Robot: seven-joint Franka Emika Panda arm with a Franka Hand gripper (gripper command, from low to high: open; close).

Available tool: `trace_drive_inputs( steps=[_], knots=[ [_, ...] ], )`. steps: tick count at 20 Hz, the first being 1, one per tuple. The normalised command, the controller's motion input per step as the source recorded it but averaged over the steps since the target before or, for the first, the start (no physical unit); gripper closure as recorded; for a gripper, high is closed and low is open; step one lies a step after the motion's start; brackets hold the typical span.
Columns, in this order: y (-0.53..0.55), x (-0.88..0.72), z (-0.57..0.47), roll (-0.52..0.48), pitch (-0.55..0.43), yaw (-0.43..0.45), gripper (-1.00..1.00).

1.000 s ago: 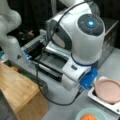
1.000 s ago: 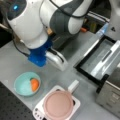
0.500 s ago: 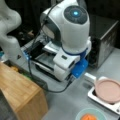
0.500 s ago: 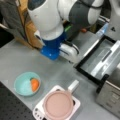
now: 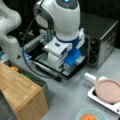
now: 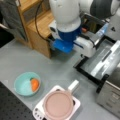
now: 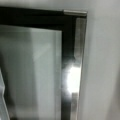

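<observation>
- I see the oven door lowered flat, lying open in front of the toaster oven; in a front view it shows as a glass pane in a black frame with a bright metal bar.
- The wrist view looks straight down on a corner of that door: the glass pane, the black frame, and a shiny metal handle strip running along the door's outer edge, with grey table beyond it.
- Room around the door: bare grey table lies between its front edge and the white hotplate carrying a pink-lidded pot, which sits near but apart.
- A teal bowl with an orange piece in it stands well apart, toward that front view's left.
- A wooden shelf unit stands close beside the arm's blue-trimmed wrist; the gap there is narrow.
- In a front view the wooden block stands just beside the door's near corner.
- Arm pose: the wrist is bent down over the open door, the large white link hanging above it in both front views.
- The gripper itself is hidden under the wrist body; I cannot tell how its jaws stand.
</observation>
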Motion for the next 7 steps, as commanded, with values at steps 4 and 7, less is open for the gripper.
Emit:
trace_drive_inputs(
  steps=[4,7],
  knots=[
    [0.1,-0.27,-0.08,-0.209,-0.201,0.051,-1.0],
    [0.04,-0.21,-0.1,-0.196,-0.192,0.031,-1.0]
  ],
)
